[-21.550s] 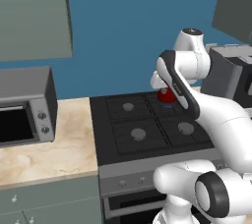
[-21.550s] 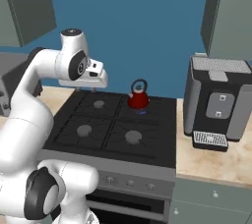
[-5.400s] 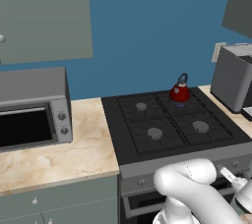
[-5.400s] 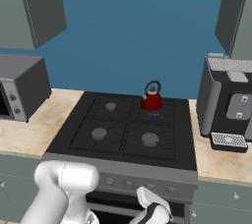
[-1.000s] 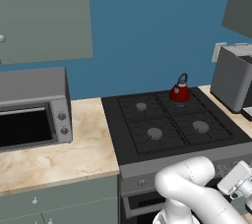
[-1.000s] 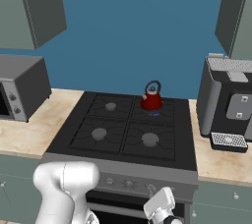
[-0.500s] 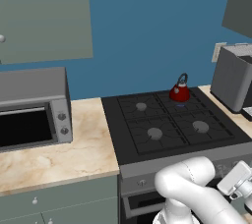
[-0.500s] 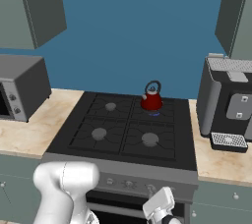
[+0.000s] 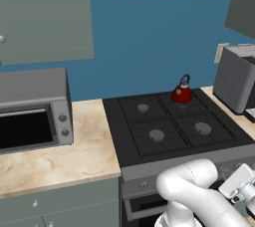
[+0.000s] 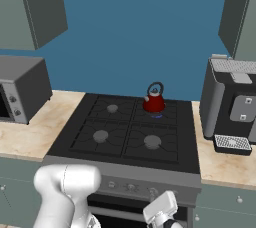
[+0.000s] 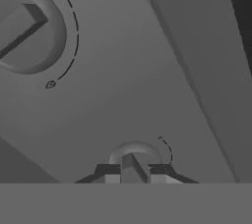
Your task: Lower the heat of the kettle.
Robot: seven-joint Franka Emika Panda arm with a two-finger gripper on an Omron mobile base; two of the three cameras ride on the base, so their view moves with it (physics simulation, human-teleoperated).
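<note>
The kettle (image 10: 154, 101) sits on the stove's (image 10: 125, 158) far right burner, well above and beyond the claw (image 11: 133, 171), over a faint blue flame. The claw is down at the stove's front panel, its fingers clenched on the ridge of a small knob (image 11: 134, 155). A second knob (image 11: 27, 30) lies up and to its left in the hand view, apart from it.

Risks, as I judge them: the ridge is narrow, so the fingers could slide off mid-turn and leave the heat unchanged; turning too far could put the flame out rather than lower it; and I cannot tell whether this knob serves the kettle's burner, so the wrong burner might be set.

Room is tight: the panel lies right ahead of the fingers, with a raised edge running to the right. The open way is straight back, off the panel.
</note>
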